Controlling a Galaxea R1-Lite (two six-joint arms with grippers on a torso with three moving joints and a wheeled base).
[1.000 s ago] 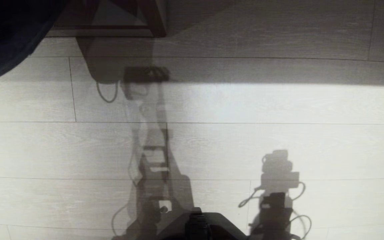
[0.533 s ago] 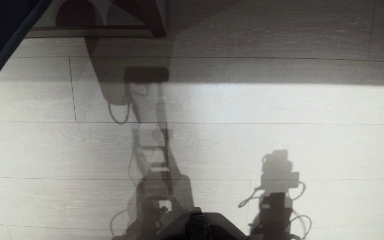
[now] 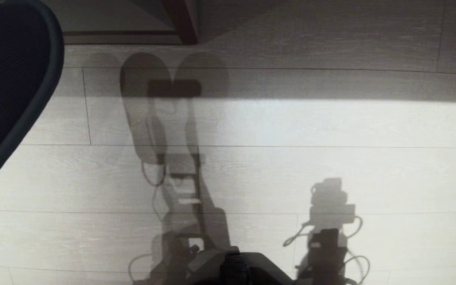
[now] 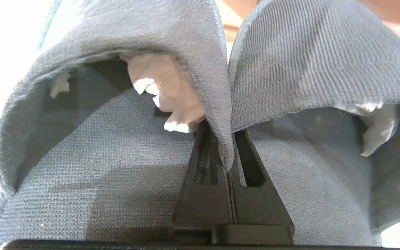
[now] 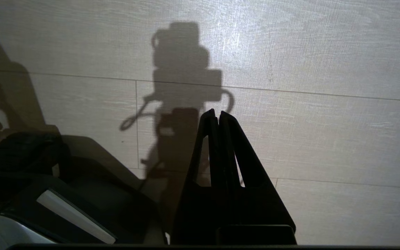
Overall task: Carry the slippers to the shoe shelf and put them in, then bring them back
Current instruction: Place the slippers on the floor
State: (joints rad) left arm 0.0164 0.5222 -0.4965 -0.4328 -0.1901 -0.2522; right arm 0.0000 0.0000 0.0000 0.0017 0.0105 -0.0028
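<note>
Pinched both dark ribbed-fabric slippers [image 4: 123, 146] by touching inner edges in my left gripper [image 4: 230, 163], one clamp carrying pair, well above pale plank floor [image 3: 331, 130]. Right gripper [image 5: 218, 116] closed, empty, above same floor.

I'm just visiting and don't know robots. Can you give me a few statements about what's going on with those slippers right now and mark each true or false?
1. The left gripper is shut on the slippers, pinching their two inner edges together. True.
2. The slippers lie flat on the floor. False: they hang from the left gripper, casting a shadow on the floor.
3. The right gripper holds one slipper. False: it is shut and empty, above bare floor.
4. White paper is stuffed into the slippers' toes. True.
</note>
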